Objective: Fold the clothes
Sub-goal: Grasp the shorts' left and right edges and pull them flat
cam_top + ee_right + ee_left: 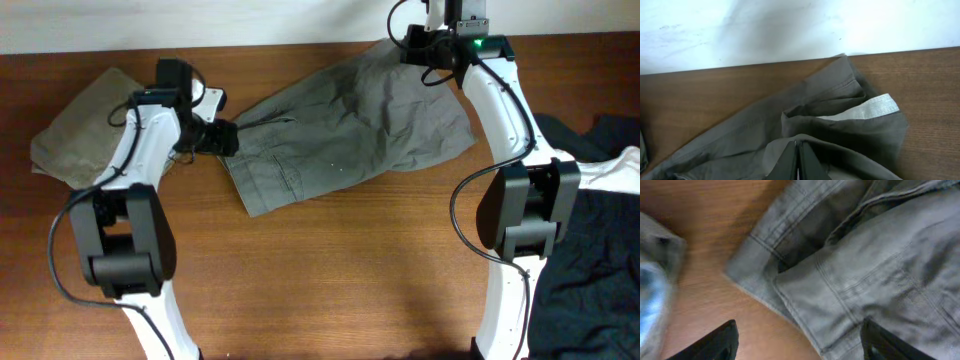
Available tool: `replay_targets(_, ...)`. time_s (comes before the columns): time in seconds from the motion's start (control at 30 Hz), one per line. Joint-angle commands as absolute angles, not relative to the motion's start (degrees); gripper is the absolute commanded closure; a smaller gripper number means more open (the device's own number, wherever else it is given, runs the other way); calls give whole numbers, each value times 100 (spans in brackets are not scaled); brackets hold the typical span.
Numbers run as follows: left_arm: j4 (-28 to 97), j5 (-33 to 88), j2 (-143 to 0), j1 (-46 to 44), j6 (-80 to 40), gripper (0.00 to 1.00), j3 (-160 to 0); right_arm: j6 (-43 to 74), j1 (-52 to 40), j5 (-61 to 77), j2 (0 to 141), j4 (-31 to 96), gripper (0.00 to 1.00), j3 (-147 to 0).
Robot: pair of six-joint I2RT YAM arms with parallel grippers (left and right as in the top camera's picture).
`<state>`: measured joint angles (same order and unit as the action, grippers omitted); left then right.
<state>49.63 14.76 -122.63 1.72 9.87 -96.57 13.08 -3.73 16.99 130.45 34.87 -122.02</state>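
A grey-green pair of shorts (350, 130) lies spread and rumpled across the middle of the wooden table. My left gripper (225, 137) is open just above its left corner. In the left wrist view one finger hangs over bare wood and the other over the stitched hem (790, 290), with the gripper (800, 342) empty. My right gripper (440, 50) is at the garment's far right end. In the right wrist view its fingers (797, 146) are shut and empty above the shorts (740, 135), and a pale inner lining (870, 107) shows.
A folded olive garment (85, 125) lies at the far left, just behind the left arm. A pile of dark clothes (600, 240) with a white piece (620, 170) lies at the right edge. A white wall (790, 30) borders the table's back edge.
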Motion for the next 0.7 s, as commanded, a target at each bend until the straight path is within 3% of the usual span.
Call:
replay_targets(0.0,4797,3210,-12580,414,1227,33,-9662,1315,-379,1756,13082,3540,96,-12267)
replay_targets(0.1,4672,3223,-12643,403,1253,35,-9662,1315,-379,1756,13082,3601,96,-12267)
replay_targets(0.17,4633,3570,-12643,403,1256,51,-9662,1315,-379,1756,13082,3607,96,-12267)
replay_targets(0.3,4429,3275,-12643,403,1260,53,-9662,1313,-377,1756,13082,3664,96,-12267)
replay_targets(0.37,4429,3120,-12643,403,1253,65,-9662,1313,-377,1756,13082,3706,96,-12267)
replay_targets(0.43,4438,3096,-12643,403,1256,95,-9662,1313,-373,1754,13082,3750,96,-12267)
replay_targets(0.47,4466,3076,-12641,410,1249,100,-9664,1313,-373,1756,13082,3752,96,-12267)
replay_targets(0.67,5417,2558,-12468,604,1098,100,-10269,1555,-368,1763,13076,3398,96,-12285)
